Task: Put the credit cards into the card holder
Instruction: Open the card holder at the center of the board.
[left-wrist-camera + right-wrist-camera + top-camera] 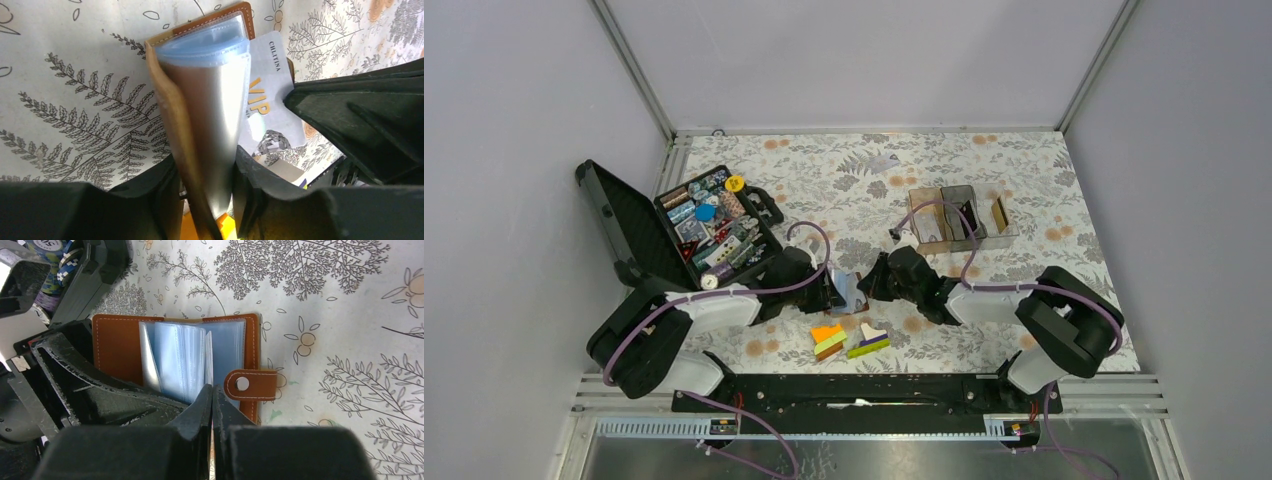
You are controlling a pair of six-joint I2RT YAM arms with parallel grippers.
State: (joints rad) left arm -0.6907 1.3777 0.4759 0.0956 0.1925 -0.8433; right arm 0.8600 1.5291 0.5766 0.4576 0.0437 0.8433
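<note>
Now left pincer [204,192] clamps card holder [200,95]; right pincer [212,396] pinches VIP card [272,107].

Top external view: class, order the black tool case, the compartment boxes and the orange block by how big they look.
Largest to smallest:
1. black tool case
2. compartment boxes
3. orange block

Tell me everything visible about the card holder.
The card holder is a small tan-brown leather-look folder with pale stitching, open over the floral tablecloth between the arms. Its clear plastic sleeves fan up from the spine; a snap tab with a metal stud sticks out from one cover. The left gripper clamps its jaws on the other cover and some sleeves. The right gripper, jaws shut on a white VIP card, meets the sleeves.
</note>
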